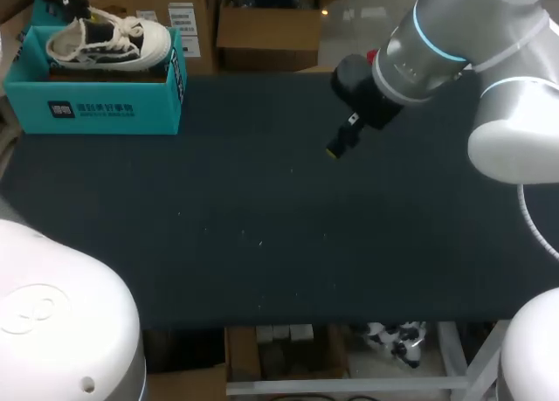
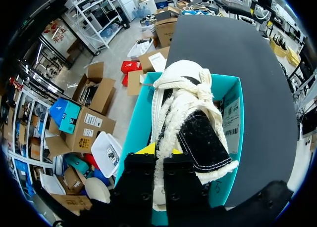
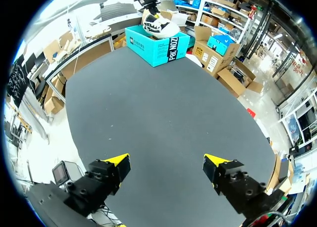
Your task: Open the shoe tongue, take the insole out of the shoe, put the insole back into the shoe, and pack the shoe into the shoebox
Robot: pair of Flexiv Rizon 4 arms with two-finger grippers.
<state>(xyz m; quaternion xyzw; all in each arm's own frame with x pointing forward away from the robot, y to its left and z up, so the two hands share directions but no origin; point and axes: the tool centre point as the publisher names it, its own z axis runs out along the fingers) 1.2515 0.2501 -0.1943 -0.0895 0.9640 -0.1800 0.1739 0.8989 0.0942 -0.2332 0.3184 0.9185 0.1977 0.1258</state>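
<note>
The shoe (image 1: 109, 43), judged light and soft-sided, sits high in the box (image 1: 87, 108), the edge of its opening clamped by the left gripper (image 2: 161, 150); the right gripper (image 3: 166, 167) is held apart over the surface (image 1: 262, 209).

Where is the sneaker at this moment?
The black-and-white canvas sneaker lies in the open teal cardboard shoebox at the far left corner of the table in the head view, with the left pincer closed on the edge of its opening.

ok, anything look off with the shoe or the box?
The shoe sits high in the shoebox, most of it sticking above the rim rather than seated down inside. Nothing else stands out.
</note>
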